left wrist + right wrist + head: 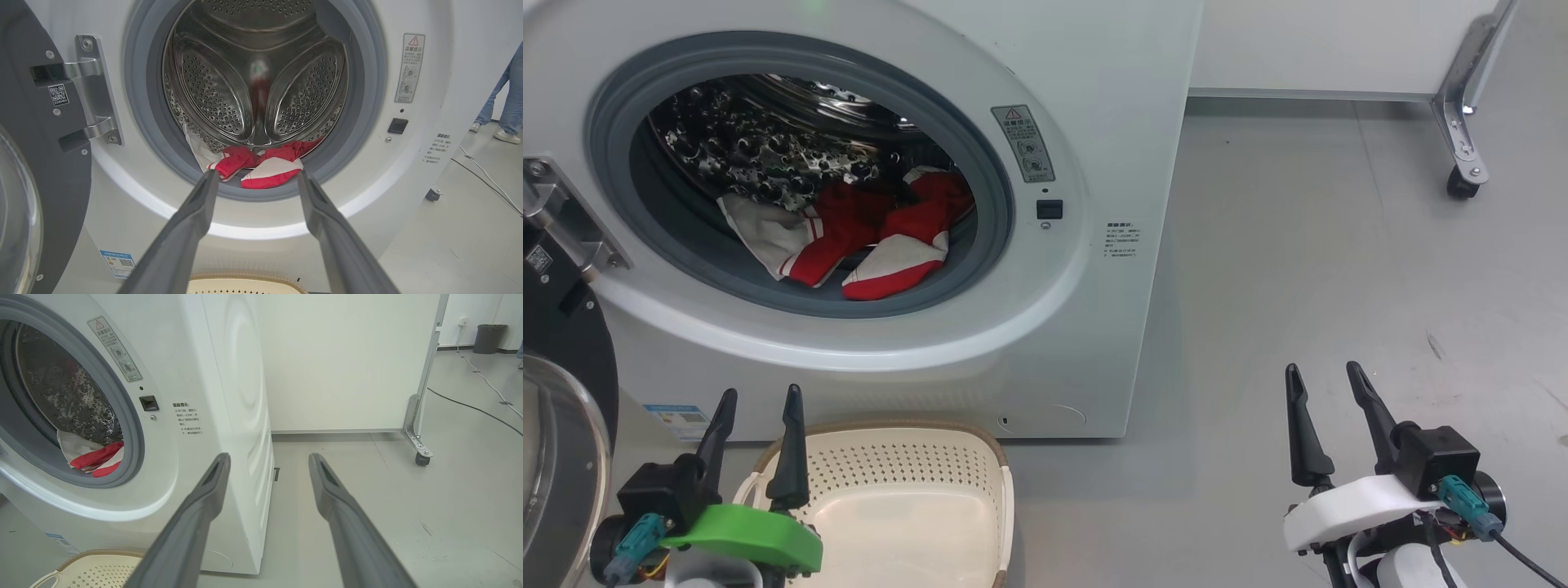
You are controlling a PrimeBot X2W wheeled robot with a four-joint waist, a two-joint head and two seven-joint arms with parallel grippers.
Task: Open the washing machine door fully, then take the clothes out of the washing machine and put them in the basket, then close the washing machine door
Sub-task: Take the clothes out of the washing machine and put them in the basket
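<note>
The white washing machine (1094,106) stands with its door (556,425) swung wide to the left on a metal hinge (560,220). Red and white clothes (849,237) lie at the bottom front of the steel drum (261,77); they also show as clothes (261,167) between my left fingers in the left wrist view. The cream basket (980,457) sits on the floor below the opening. My left gripper (756,404) hangs open over the basket's left edge, holding nothing. Out over bare floor right of the washer, my right gripper (1323,380) is open too.
A white partition on a castor foot (1462,175) stands at the back right. A cable (474,406) runs across the grey floor there. A person's legs (506,98) show far right in the left wrist view. A dark bin (490,338) stands by the far wall.
</note>
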